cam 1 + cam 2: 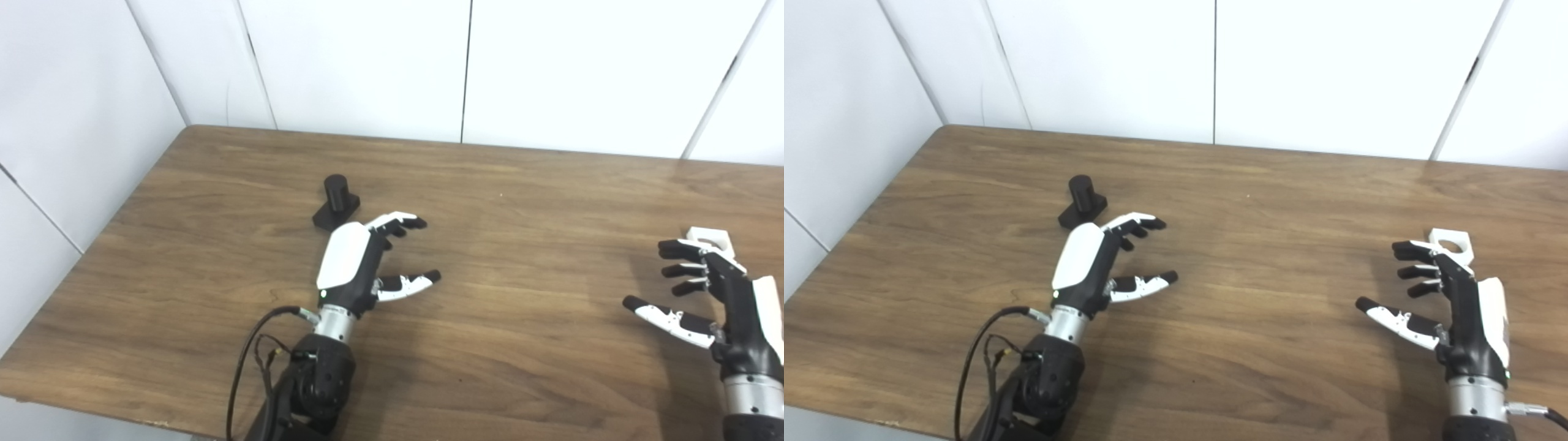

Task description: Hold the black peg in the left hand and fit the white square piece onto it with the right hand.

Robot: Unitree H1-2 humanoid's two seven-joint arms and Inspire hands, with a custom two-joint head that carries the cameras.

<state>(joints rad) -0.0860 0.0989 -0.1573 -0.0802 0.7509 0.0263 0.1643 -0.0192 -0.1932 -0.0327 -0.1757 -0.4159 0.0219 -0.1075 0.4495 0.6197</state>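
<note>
White wall panels close off the back and left of your view, and below them a brown wooden table (490,196) fills the scene. Your left hand (358,260) hovers low over the table with its white back turned up and its palm facing right; the fingers (401,222) curl loosely and the thumb (410,283) stands apart from them, so it is released and grasps nothing. The black peg (336,202) stands upright on its flat base just beyond that hand's knuckles, near them but not touching. Your right hand (1451,306) comes up at the right edge, palm facing left, fingers spread and thumb (1390,318) stretched out toward the middle, likewise empty. The white square piece (1450,241), with its round hole showing, lies flat on the table just behind those fingertips; you cannot tell whether they touch it.
</note>
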